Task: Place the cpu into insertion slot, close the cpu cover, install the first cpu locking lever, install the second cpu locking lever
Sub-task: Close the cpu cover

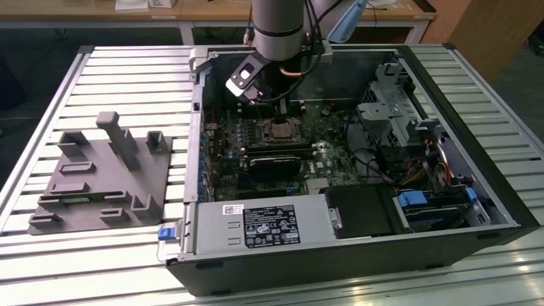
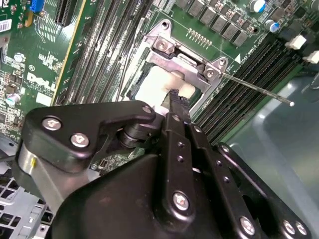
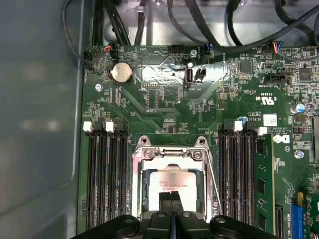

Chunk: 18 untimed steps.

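My arm (image 1: 279, 32) reaches down into the open computer case (image 1: 357, 255), which lies on the slatted metal desk (image 1: 127, 83) beside a grey moulded fixture (image 1: 102, 178) on the exterior view's left. My pincer (image 3: 172, 198) hangs right over the insertion slot (image 1: 278, 131) in the middle of the green motherboard (image 3: 164, 114). Its two black fingers are pressed together, with only a thin seam between them, and nothing is gripped between them. The cpu (image 3: 187, 185) sits inside the slot with its silver-grey top facing up, and my fingertips are over the middle of that top. I cannot tell whether they touch the metal or sit just above it. In the second wrist view the pincer (image 2: 174, 97) tip stands out dark against the bright face of the cpu (image 2: 157, 84). The cpu cover (image 3: 169, 155) frames the chip with its shiny metal border, and the chip shows through its window. I cannot tell whether the cover is pressed fully flat. A thin locking lever (image 2: 259, 92) sticks out free from one corner of the cpu cover (image 2: 187, 62), slanting over the long black memory slots (image 3: 107, 184) and not hooked down. In the first wrist view it shows as a fine wire (image 3: 215, 186) running along one side of the socket.
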Tool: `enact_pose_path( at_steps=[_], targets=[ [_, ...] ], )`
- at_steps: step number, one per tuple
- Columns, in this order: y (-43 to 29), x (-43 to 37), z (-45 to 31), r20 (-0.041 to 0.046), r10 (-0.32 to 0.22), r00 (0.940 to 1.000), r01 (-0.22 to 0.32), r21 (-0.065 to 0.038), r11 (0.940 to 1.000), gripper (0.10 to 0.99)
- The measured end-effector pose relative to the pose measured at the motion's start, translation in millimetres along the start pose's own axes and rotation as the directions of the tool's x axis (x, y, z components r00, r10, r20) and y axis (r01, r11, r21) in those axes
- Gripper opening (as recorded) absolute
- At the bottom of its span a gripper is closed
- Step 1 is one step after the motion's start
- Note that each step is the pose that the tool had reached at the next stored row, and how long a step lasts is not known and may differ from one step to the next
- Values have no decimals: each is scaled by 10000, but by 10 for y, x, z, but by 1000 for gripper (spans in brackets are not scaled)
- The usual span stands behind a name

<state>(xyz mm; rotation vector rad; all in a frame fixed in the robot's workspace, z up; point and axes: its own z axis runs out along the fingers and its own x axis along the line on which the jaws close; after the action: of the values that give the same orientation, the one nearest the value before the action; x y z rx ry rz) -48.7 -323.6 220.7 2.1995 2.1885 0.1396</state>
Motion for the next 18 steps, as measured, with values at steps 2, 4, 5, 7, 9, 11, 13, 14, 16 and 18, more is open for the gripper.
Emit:
enact_pose_path(
  at_steps=[2,4,5,7,9,11,13,14,16,18],
  targets=[
    [2,0,7,0,9,10000,-9,220,9998,106],
    [3,0,10,5,18,10000,-18,457,9990,106],
    [3,-1,9,7,19,10000,-19,469,9989,106],
    [3,0,10,6,19,10000,-19,490,9988,106],
    [3,0,11,7,1,10000,-1,496,9988,106],
    [3,0,12,-9,-187,9998,187,503,9986,106],
    [3,0,14,-41,-535,9986,537,516,9972,106],
    [3,0,15,-56,-713,9974,715,522,9961,106],
    [3,-1,17,-90,-1086,9940,1089,533,9926,106],
    [2,0,19,-116,-1441,9895,1445,544,9880,106]
  ],
)
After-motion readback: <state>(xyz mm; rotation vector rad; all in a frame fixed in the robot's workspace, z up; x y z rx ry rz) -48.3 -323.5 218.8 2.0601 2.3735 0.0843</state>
